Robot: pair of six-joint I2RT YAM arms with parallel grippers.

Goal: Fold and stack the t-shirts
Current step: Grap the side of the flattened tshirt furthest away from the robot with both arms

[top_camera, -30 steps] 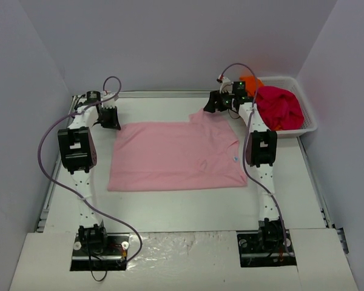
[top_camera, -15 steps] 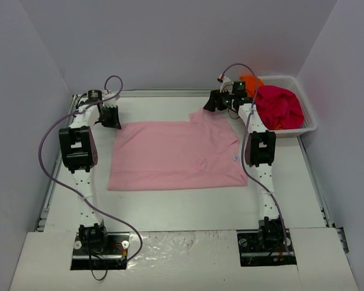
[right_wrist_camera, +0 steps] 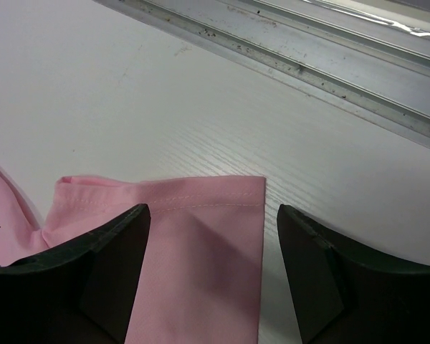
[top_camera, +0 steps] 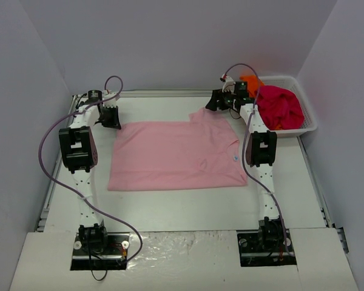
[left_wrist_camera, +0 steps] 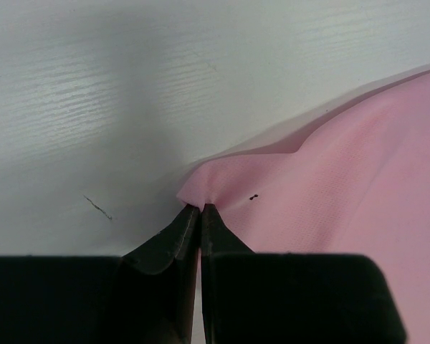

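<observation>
Top view: a white basket (top_camera: pixel 308 126) at the far right holds the magenta t-shirt (top_camera: pixel 279 106) and the orange t-shirt (top_camera: pixel 250 80). The pink t-shirt (top_camera: pixel 176 154) lies flat on the surface (top_camera: pixel 170 203), long axis left to right, neck toward the right.

Left wrist view: the left hand (left_wrist_camera: pixel 201 209) is clenched on the shirt's corner.

Right wrist view: the right hand (right_wrist_camera: pixel 211 215) is spread wide, straddling the sleeve (right_wrist_camera: pixel 201 247) and grasping nothing.

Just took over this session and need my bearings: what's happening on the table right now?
A light pink t-shirt lies spread out on the table. The left gripper is shut on the shirt's far-left corner, pinching a bit of cloth. The right gripper is open, its fingers straddling the sleeve at the far-right corner, not yet closed. A magenta-red t-shirt and an orange t-shirt sit bunched in the white basket at the far right.
</observation>
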